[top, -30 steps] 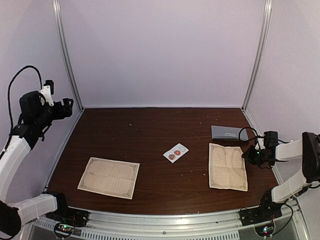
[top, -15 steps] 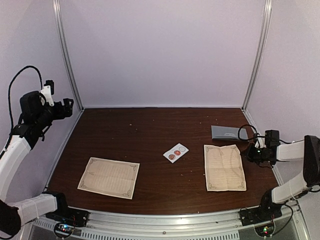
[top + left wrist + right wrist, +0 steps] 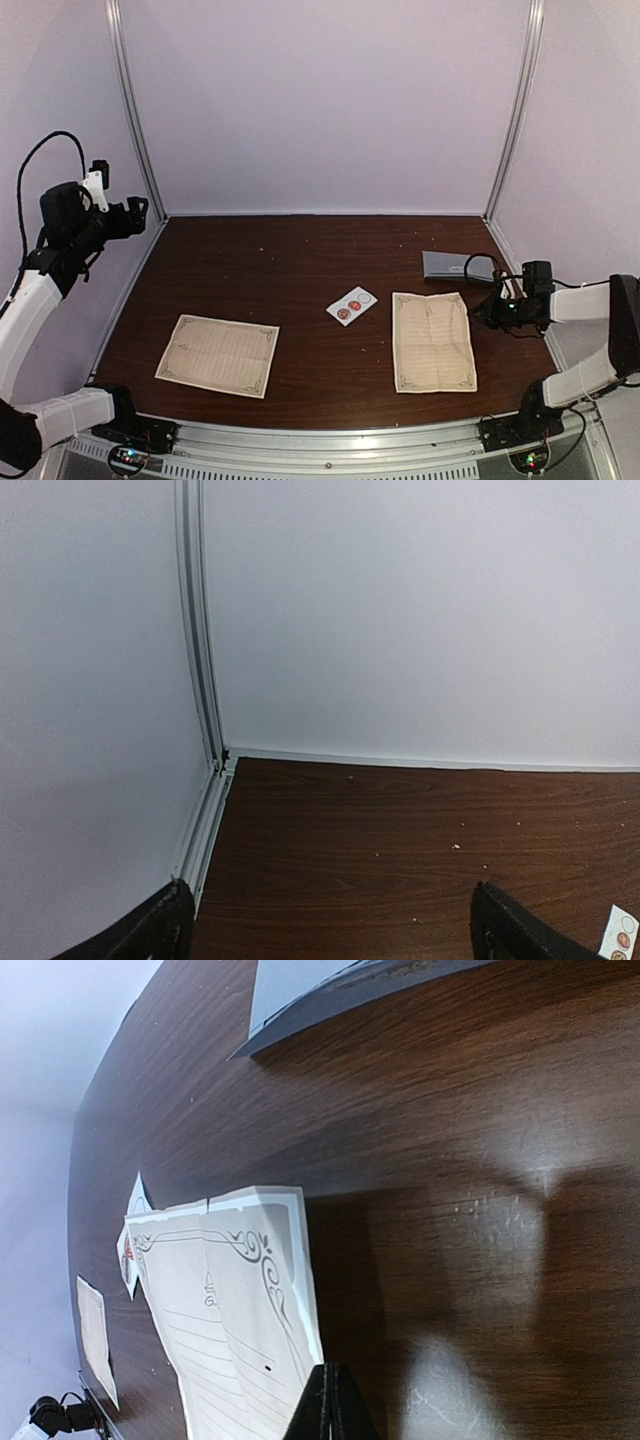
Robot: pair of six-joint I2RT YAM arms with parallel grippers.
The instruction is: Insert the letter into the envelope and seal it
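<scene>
The grey-blue envelope (image 3: 447, 265) lies flat at the back right of the table and shows at the top of the right wrist view (image 3: 330, 985). A cream letter with a printed border (image 3: 433, 341) lies in front of it. My right gripper (image 3: 482, 312) is low at the letter's right edge. In the right wrist view its tips (image 3: 330, 1380) are shut on the edge of the letter (image 3: 230, 1310), which is lifted a little off the wood. My left gripper (image 3: 135, 210) is raised high at the far left, open and empty (image 3: 335, 930).
A second cream letter (image 3: 218, 354) lies at the front left. A small white card with red round stickers (image 3: 351, 305) sits mid-table, also in the left wrist view (image 3: 620, 932). White walls and metal posts close in the table.
My right gripper has moved left, and the right-hand letter has slid left and turned slightly with it. The left arm has not moved.
</scene>
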